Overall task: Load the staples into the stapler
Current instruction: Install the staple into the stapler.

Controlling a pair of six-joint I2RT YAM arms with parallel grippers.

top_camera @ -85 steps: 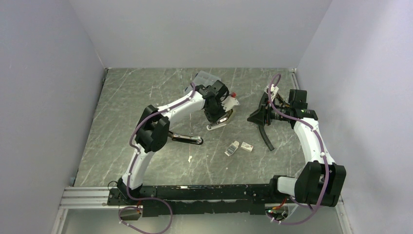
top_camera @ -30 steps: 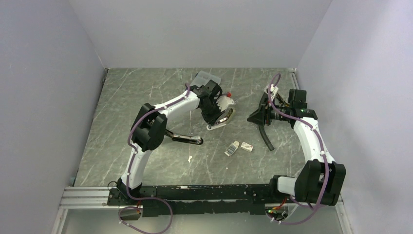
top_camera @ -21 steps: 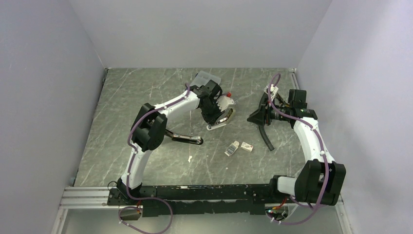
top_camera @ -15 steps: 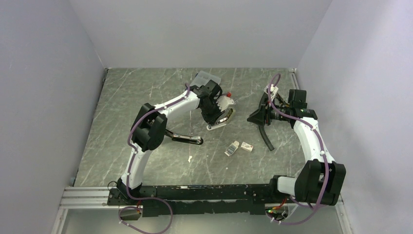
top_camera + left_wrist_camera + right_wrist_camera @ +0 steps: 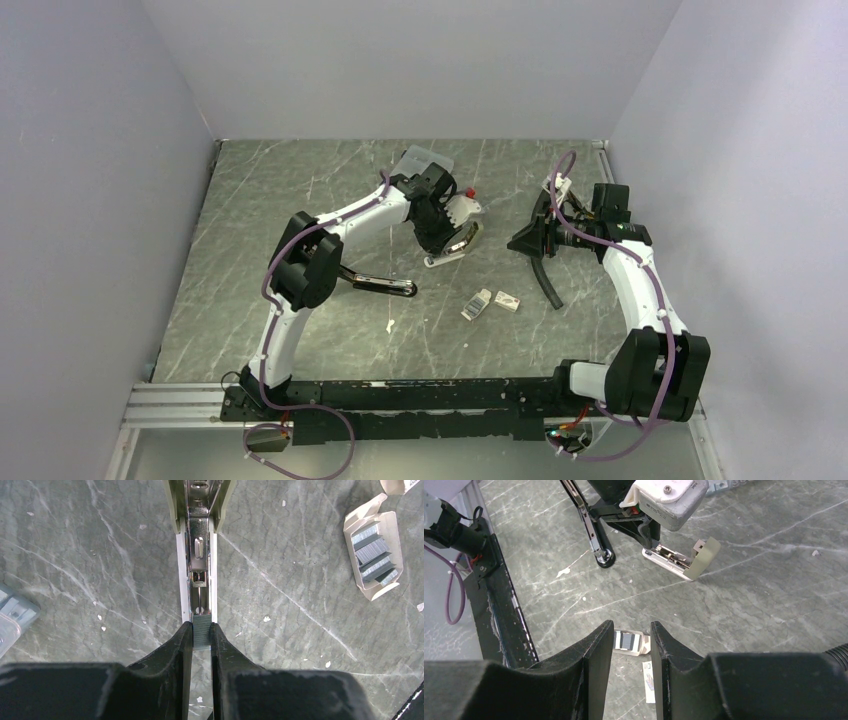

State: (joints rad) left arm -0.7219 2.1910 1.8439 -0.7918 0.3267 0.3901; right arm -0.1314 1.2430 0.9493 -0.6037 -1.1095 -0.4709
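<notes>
Seating the staple strip (image 5: pixel 202 630), pinched in the left gripper (image 5: pixel 201 626), needs it level and centred over the open stapler (image 5: pixel 199 555) channel, mid-worktop toward the far edge. The right gripper (image 5: pixel 631 630) hangs parted, empty.

The left gripper (image 5: pixel 441 244) hangs over the open stapler (image 5: pixel 447 259) in the upper centre of the frame. To its right, the right gripper (image 5: pixel 518 242) points toward it, well apart. Two small white box pieces (image 5: pixel 480 303) lie side by side near the centre, below both.
</notes>
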